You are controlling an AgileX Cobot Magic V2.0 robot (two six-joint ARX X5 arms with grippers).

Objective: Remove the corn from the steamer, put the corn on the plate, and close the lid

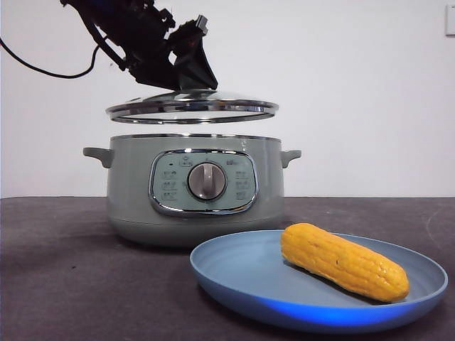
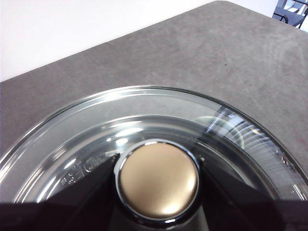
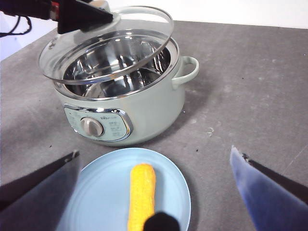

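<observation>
The corn (image 1: pixel 345 261) lies on the light-blue plate (image 1: pixel 234 273) in front of the steamer (image 1: pixel 128 192). My left gripper (image 1: pixel 181 79) is shut on the knob (image 2: pixel 159 179) of the glass lid (image 1: pixel 192 108) and holds the lid a little above the steamer's open rim. In the right wrist view the lid (image 3: pixel 120 43) hangs slightly tilted over the steamer (image 3: pixel 154 110), whose steel bowl looks empty. My right gripper (image 3: pixel 154 151) is open and empty above the plate (image 3: pixel 101 192) and the corn (image 3: pixel 142 192).
The dark grey table (image 1: pixel 57 270) runs to a white wall behind. A black cable (image 1: pixel 43 67) hangs from the left arm at the upper left.
</observation>
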